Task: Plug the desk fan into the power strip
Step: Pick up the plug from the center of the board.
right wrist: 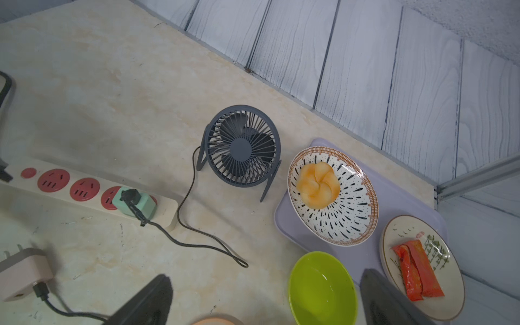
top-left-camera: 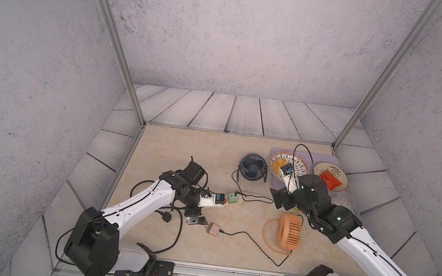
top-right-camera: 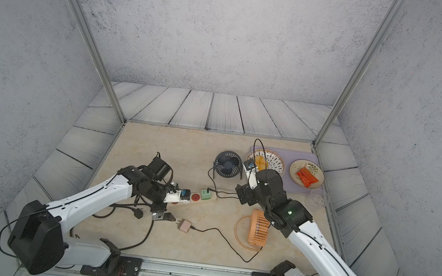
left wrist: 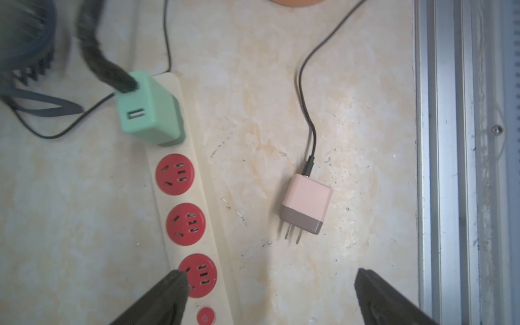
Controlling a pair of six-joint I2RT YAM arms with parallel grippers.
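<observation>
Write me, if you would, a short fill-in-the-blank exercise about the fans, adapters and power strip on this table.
1. The dark blue desk fan has a cord ending in the ___ adapter, plugged into the power strip.
2. The power strip shows ___ red sockets free.
3. The pink adapter, lying unplugged on the tabletop, has a cord leading to the ___ fan.
4. The left gripper and the right gripper both have jaws standing ___.

Missing words: green; three; orange; open.

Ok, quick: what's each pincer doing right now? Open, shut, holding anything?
Left pincer: open, holding nothing.
Right pincer: open, holding nothing.
</observation>
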